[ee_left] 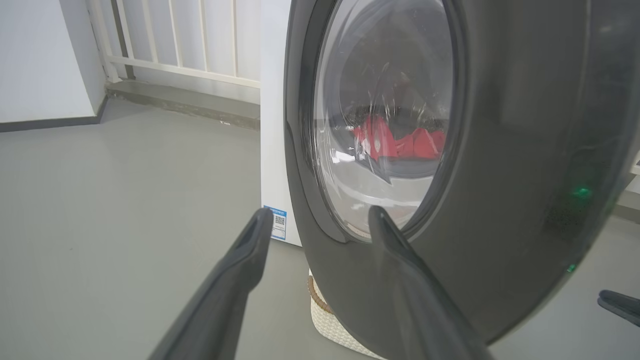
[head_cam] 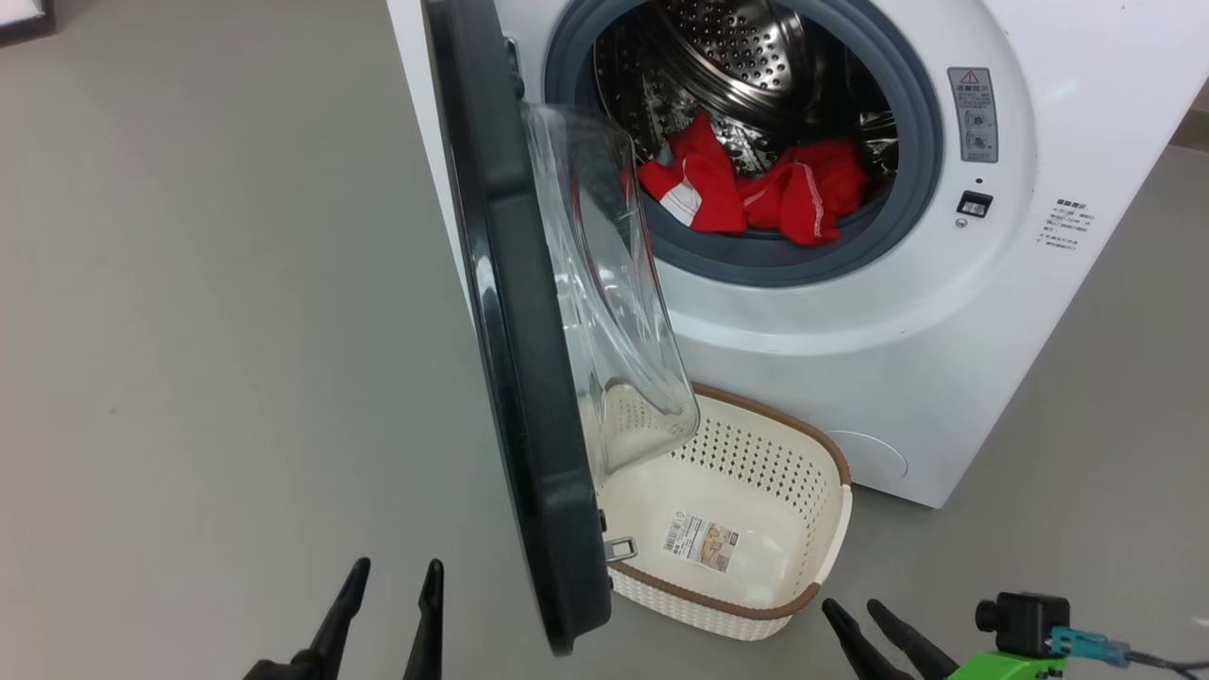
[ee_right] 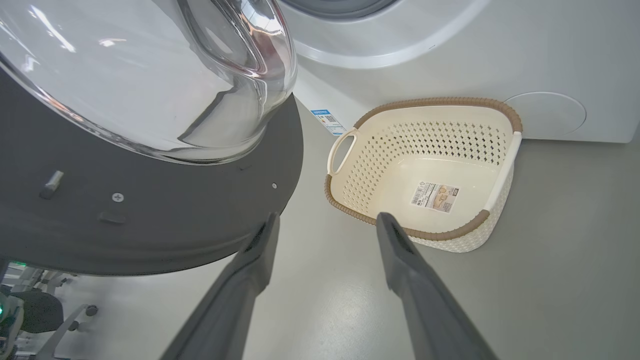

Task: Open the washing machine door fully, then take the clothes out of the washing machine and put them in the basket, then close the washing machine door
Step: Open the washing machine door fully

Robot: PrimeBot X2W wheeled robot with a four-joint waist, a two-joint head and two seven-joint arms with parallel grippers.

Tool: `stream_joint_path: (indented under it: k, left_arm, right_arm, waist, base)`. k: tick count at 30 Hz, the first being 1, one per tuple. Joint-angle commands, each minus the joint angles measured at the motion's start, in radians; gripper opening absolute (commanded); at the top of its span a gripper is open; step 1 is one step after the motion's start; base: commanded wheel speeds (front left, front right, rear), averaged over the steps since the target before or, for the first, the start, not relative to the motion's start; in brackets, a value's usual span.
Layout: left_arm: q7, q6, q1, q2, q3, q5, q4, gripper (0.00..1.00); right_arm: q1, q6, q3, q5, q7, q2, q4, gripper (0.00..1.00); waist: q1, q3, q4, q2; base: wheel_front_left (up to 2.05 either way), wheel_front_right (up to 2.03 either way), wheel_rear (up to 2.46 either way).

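Note:
The white washing machine (head_cam: 945, 312) stands ahead with its door (head_cam: 515, 378) swung out towards me, black rim edge-on and clear glass bowl (head_cam: 614, 283) bulging right. Red clothes (head_cam: 756, 189) with white parts lie in the steel drum; they also show through the door glass (ee_left: 400, 142). The cream basket (head_cam: 812, 557) sits on the floor below the opening, holding nothing but a label sticker. My left gripper (head_cam: 397, 571) is open, left of the door's lower edge. My right gripper (head_cam: 855, 609) is open too, just in front of the basket (ee_right: 495, 200).
Grey floor (head_cam: 208, 331) stretches wide to the left of the door. A white railing (ee_left: 180, 40) and wall stand behind the washer's side. A chair base (ee_right: 45, 310) shows under the door in the right wrist view.

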Motion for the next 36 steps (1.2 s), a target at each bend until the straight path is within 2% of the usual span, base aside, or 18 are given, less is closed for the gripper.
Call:
stream_joint_path:
  k: [1,2,11,19,25,36]
  left_arm:
    - [-0.009,-0.001,-0.007,0.006,0.035,0.010,-0.019,1.00]
    - [-0.009,-0.001,-0.007,0.006,0.036,0.010,-0.019,1.00]
    - [-0.009,0.003,-0.009,0.006,0.042,0.005,-0.026,1.00]
    - [-0.009,0.003,-0.014,0.006,0.045,0.005,-0.028,1.00]
    - [-0.009,0.004,-0.014,0.006,0.048,0.006,-0.031,1.00]
    - [-0.009,0.004,-0.016,0.006,0.051,0.005,-0.034,1.00]
  right_arm:
    - [-0.042,0.008,0.021,-0.032,-0.020,-0.023,-0.008,1.00]
    - [-0.048,0.008,0.028,-0.058,-0.025,-0.027,0.001,1.00]
    - [0.014,0.008,-0.240,-0.437,-0.029,0.042,-0.069,1.00]
    - [0.094,0.008,-0.397,-0.653,-0.029,0.115,-0.178,1.00]
    - [0.154,0.008,-0.469,-0.740,-0.029,0.160,-0.244,1.00]
    - [0.184,0.008,-0.488,-0.778,-0.029,0.186,-0.251,1.00]
  waist:
    - [0.0000,0.001,-0.001,0.0000]
    - [0.0000,0.002,-0.002,0.0000]
    - [0.0000,0.008,-0.009,0.0000]
    - [0.0000,0.008,-0.007,0.0000]
    - [0.0000,0.007,-0.004,0.0000]
    - [0.0000,0.011,-0.007,0.0000]
  base:
    - [0.00,0.00,0.00]
    - [0.00,0.00,0.00]
    - [0.00,0.00,0.00]
    - [0.00,0.00,0.00]
    - [0.00,0.00,0.00]
    - [0.00,0.00,0.00]
